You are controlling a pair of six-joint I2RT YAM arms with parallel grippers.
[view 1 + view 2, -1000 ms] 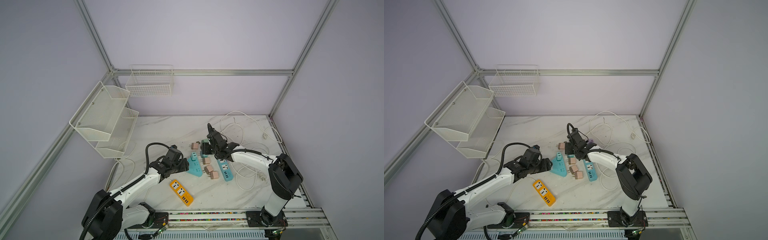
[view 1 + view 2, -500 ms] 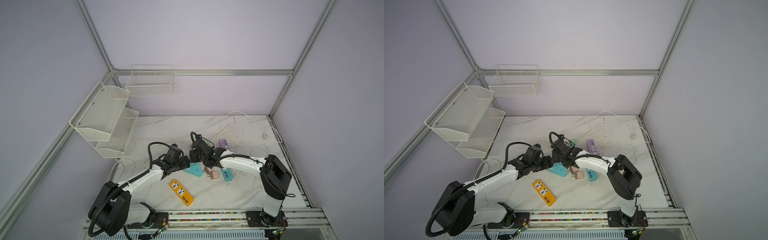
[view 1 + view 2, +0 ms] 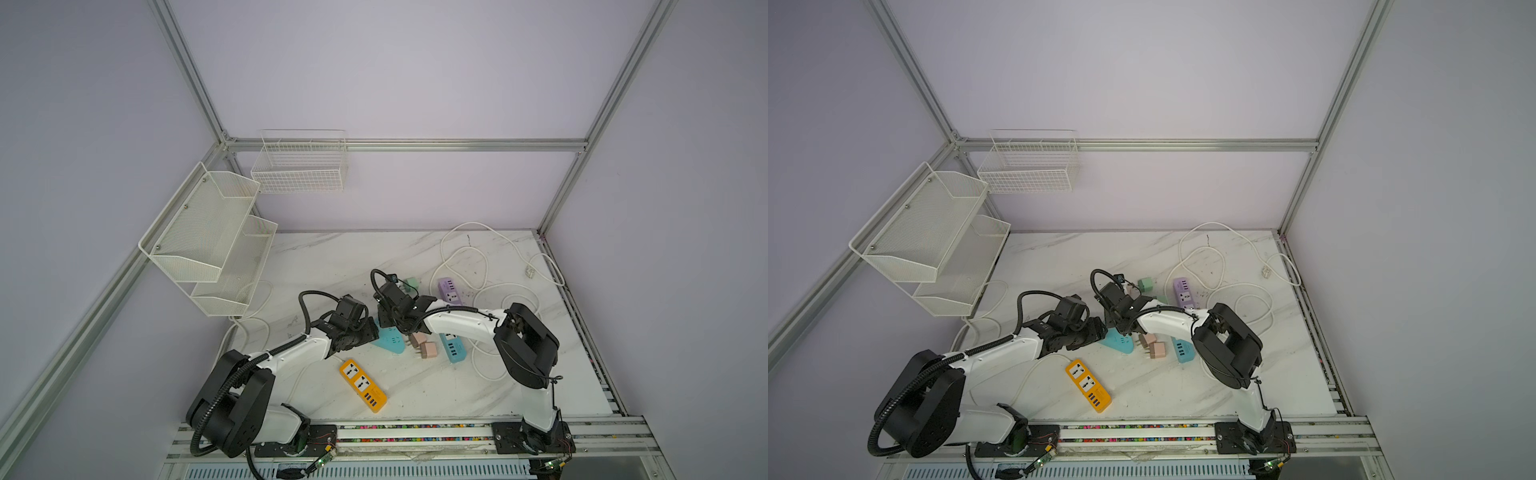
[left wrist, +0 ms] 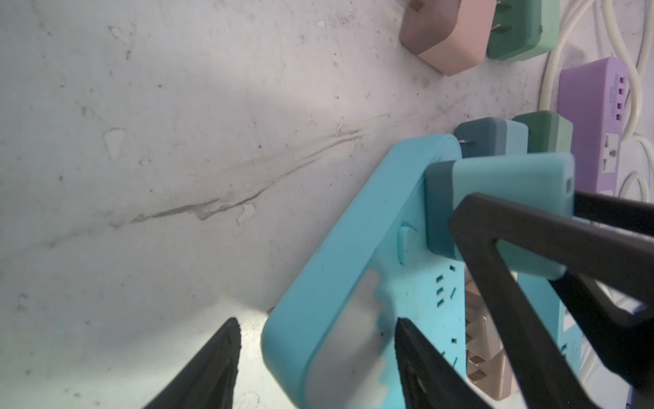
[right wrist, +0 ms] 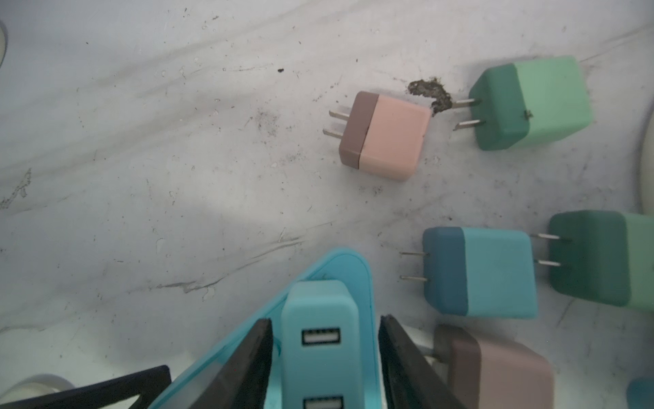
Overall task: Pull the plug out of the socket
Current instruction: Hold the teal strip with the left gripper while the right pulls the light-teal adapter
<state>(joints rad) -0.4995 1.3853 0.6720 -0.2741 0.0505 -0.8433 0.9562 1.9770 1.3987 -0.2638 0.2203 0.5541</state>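
Observation:
A teal triangular socket [image 3: 390, 340] lies on the marble table in both top views, with a light-blue plug [image 5: 318, 311] standing in its face. The plug's two USB ports face the right wrist camera. My right gripper [image 5: 325, 318] straddles the plug, open, with a thin gap showing on each side of the plug. One of its black fingers [image 4: 513, 248] crosses the plug [image 4: 495, 191] in the left wrist view. My left gripper [image 4: 315, 322] is open around a rounded corner of the socket [image 4: 339, 269]. One finger rests over the socket's face and the other stands off its edge.
Loose plugs lie beside the socket: pink [image 5: 385, 138], green [image 5: 534, 102], blue [image 5: 485, 272] and brown-pink [image 5: 495, 371]. A yellow strip [image 3: 362, 385], a purple strip [image 3: 451, 289] and a blue strip [image 3: 453, 349] lie nearby, with white cables [image 3: 490, 286]. Wire baskets [image 3: 208, 237] hang at the left.
My right gripper swung left from the loose plugs to the teal socket and narrowed its jaws around the plug. My left gripper edged up to the socket's corner.

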